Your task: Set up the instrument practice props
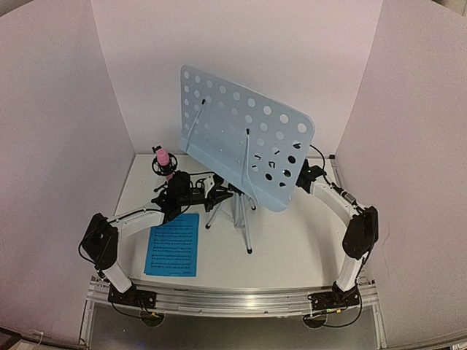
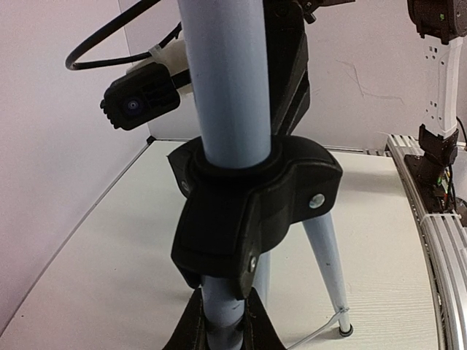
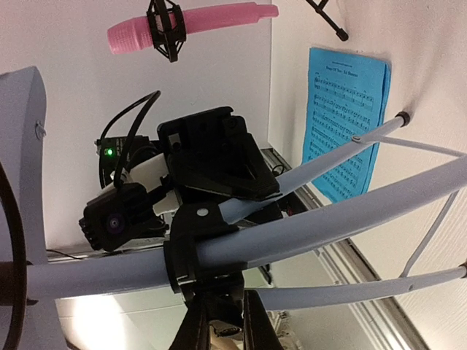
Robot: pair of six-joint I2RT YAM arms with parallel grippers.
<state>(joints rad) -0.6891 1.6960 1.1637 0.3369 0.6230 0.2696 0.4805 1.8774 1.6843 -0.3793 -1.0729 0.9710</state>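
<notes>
The pale blue-grey perforated music stand desk (image 1: 244,142) stands tilted on its silver tripod (image 1: 242,222) mid-table. My left gripper (image 2: 222,324) is shut on the stand's upright pole (image 2: 226,87), just under the black leg collar (image 2: 248,211). My right gripper (image 3: 219,328) reaches in behind the desk, and its fingers are shut on a black clamp part below the collar (image 3: 191,240). In the top view its fingertips are hidden by the desk. One bright blue sheet (image 1: 173,244) of music lies flat on the table left of the tripod, and the same blue sheet (image 3: 343,109) shows in the right wrist view.
A pink microphone (image 1: 162,159) in a black mount stands at the back left, close behind my left wrist. White walls close in the table on three sides. A tripod leg (image 2: 328,270) splays toward the aluminium rail (image 2: 438,233) at the near edge.
</notes>
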